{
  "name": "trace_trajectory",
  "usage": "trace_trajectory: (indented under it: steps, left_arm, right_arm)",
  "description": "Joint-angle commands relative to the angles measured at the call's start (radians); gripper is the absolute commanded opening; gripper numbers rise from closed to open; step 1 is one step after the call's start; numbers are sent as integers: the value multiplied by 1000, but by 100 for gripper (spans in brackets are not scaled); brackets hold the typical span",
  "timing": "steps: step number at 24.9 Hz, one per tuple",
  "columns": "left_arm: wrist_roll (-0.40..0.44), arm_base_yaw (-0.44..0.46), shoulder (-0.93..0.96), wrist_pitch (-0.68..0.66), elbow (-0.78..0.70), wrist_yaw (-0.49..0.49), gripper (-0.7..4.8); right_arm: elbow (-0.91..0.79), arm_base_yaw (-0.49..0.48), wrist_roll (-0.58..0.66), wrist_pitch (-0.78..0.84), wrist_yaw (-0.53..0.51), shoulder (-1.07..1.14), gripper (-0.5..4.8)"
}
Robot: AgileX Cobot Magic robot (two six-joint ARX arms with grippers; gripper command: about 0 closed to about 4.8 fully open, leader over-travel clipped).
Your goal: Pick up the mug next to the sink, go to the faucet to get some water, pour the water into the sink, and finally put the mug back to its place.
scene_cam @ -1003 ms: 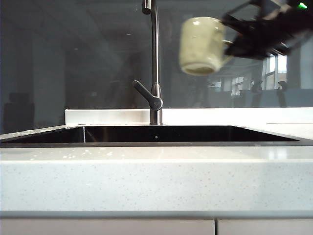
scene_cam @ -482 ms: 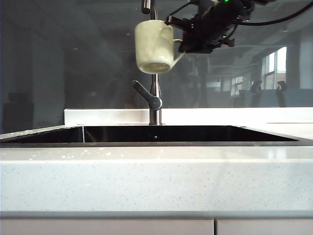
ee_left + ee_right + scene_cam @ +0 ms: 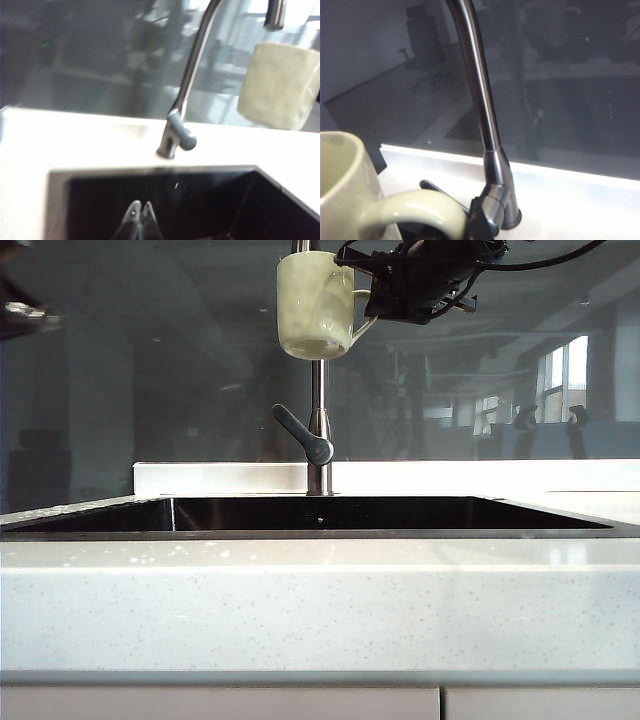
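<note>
High over the dark sink point(image 3: 160, 205), the left gripper point(image 3: 141, 220) has its fingers pressed together, holding nothing. Farther back, high by the faucet point(image 3: 318, 430), the right gripper point(image 3: 385, 302) pinches the mug point(image 3: 314, 305) by its handle point(image 3: 415, 212). The mug looks hard, smooth and breakable, so that handle seems the safest place to hold.

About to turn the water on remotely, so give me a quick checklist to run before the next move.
1. Right gripper shut on the handle of the pale cream-green dimpled ceramic mug: ok.
2. Mug upright, mouth up: ok.
3. Mug directly under the spout of the slim brushed-metal gooseneck faucet: cannot tell; the spout looks just above the rim, alignment unclear.
4. Mug above the dark rectangular sink: ok.
5. Left gripper shut, over the basin, not touching the grey lever: ok.
6. Water running: cannot tell, none visible.
</note>
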Motion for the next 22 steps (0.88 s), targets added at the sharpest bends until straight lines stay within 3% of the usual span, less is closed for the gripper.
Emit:
trace_trajectory:
  steps: [1, 8, 11, 13, 16, 18, 22]
  left_arm:
    - [-2, 2, 201, 54, 148, 108, -4]
    - [-50, 1, 550, 56, 464, 264, 1]
    - [-77, -1, 715, 57, 634, 304, 140]
    - [-89, -11, 811, 58, 741, 335, 168]
    - [-87, -36, 927, 58, 880, 337, 282]
    - [-92, -60, 995, 58, 967, 337, 324]
    - [-109, -97, 1128, 44, 1149, 351, 342]
  right_arm:
    - [11, 1, 15, 86, 5, -15, -5]
    - [39, 1, 15, 106, 5, -7, -5]
    - [76, 2, 15, 91, 4, 7, -5]
    - [87, 2, 15, 85, 2, 12, -5]
    - [93, 6, 15, 77, 2, 12, -5]
    - [97, 8, 15, 76, 1, 14, -5]
    - [98, 14, 15, 78, 2, 15, -5]
